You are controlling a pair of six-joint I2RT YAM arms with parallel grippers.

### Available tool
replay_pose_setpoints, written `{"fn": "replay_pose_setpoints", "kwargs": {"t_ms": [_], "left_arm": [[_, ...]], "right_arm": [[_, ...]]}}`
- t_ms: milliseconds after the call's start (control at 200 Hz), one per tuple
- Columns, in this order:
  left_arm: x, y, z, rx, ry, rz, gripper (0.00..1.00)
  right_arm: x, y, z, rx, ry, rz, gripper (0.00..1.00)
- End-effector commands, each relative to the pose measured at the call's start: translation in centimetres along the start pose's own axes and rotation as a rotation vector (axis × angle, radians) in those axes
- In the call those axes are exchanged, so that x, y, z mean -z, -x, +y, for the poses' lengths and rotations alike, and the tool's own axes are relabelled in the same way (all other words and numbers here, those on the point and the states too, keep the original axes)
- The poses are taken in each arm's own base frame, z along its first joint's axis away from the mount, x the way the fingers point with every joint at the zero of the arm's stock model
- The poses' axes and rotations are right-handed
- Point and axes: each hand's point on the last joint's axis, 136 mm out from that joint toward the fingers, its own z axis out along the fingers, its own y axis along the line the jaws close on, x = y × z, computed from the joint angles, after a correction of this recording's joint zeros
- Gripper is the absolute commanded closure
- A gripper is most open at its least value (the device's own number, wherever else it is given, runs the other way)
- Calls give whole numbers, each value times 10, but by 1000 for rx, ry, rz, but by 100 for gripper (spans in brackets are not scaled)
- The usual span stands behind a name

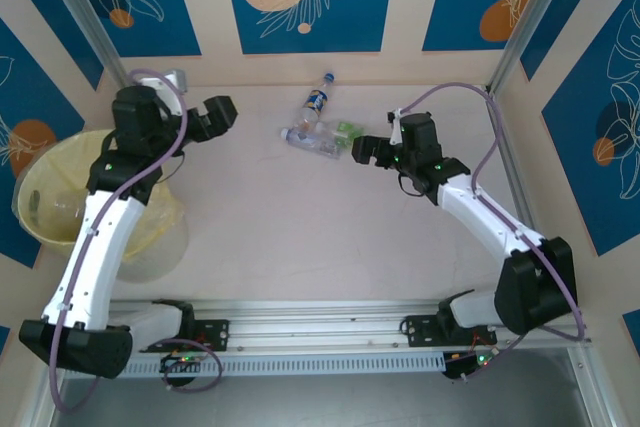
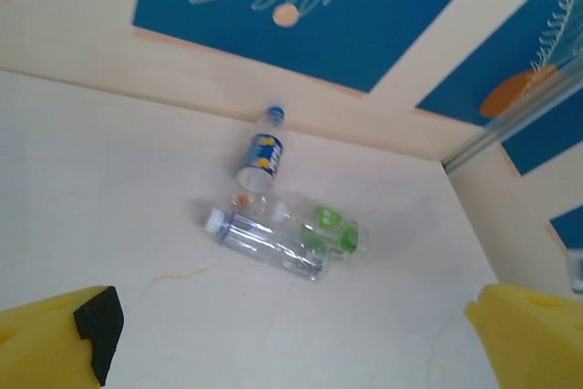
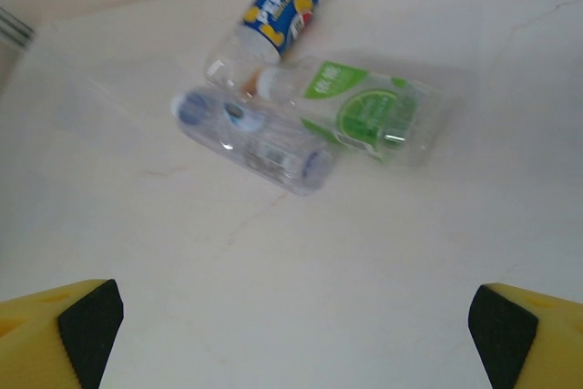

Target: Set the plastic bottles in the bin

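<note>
In the right wrist view, the yellow fingers (image 3: pixel 56 332) with black pads stand at the 2 lower corners, far from each other. So the right gripper (image 3: pixel 291 339) is wide open and holds nothing. Ahead of it, 3 plastic bottles lie in a group on the pale table (image 3: pixel 364 252). The clear bottle (image 3: pixel 255 145) lies nearest and the green-label bottle (image 3: pixel 364 111) lies behind it, the 2 touching. The blue-label bottle (image 3: pixel 278 14) lies farthest, its base against them.

In the top view this group is near the back wall, about the middle of the table. The right gripper (image 1: pixel 368 150) is just beside it on the right and points toward it. The left gripper (image 1: pixel 215 117) is on the group's left, well apart from it. Its jaws are also wide and empty. The bin (image 1: pixel 27 187) stands at the left edge of the table, partly under the left arm. Something clear lies inside it, but I cannot tell what.
</note>
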Motion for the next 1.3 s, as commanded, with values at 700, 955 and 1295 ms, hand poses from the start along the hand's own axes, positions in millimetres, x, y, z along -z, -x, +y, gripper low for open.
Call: {"fn": "replay_pose_setpoints", "kwargs": {"t_ms": [700,955,1295], "left_arm": [[-63,-89,-16,-32,-59,190,0],[-63,-94,-10,-39,-40,196,0],[-64,-99,-7,-42,-31,215,0]], "right_arm": [[-152,30,-62,564,246,438,8],[-184,16,-52,778,347,422,10],[-193,-12,-50,860,390,499,12]]}}
